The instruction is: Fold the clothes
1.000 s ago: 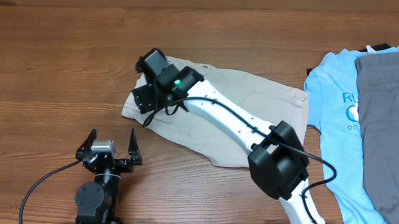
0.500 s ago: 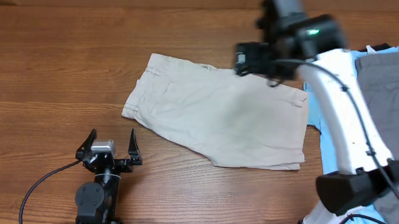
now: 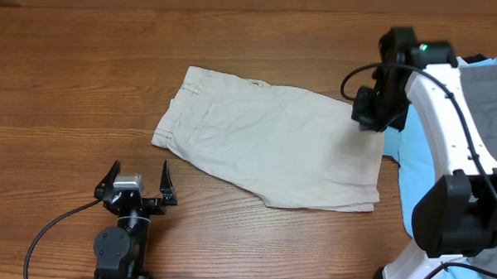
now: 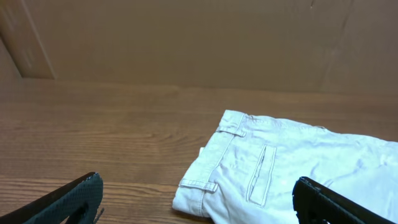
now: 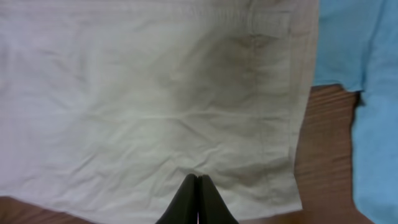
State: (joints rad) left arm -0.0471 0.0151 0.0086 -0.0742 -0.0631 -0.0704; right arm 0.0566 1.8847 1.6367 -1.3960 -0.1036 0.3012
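**Beige shorts flat on the table; right fingers closed on nothing**

1. Right gripper (image 3: pixel 371 119). In its wrist view we see the two fingers (image 5: pixel 193 202) pressed together with no cloth between them. The tool stands over the hem end of the shorts (image 3: pixel 269 144). The tips do not touch the cloth.

2. Shorts, seen from the right tool. Creased beige cloth fills nearly all the view ahead of the fingers. The stitched hem edge runs down the side, to the right of the tips. Just past that edge lies a light blue T-shirt (image 3: pixel 409 170), touching the shorts at the hem. In the overhead view, a grey garment (image 3: pixel 481 123) lies on the T-shirt, further out from the tool.

3. Left gripper (image 3: pixel 139 173). Its fingers are spread wide and hold nothing. It sits high over the wooden table (image 3: pixel 69 67), apart from the shorts.

4. Shorts, seen from the left tool. The waistband end lies ahead of the fingers and to their right. We see a belt loop and a stitched pocket there. Bare wood lies between the fingertips and the nearest corner of the waistband.
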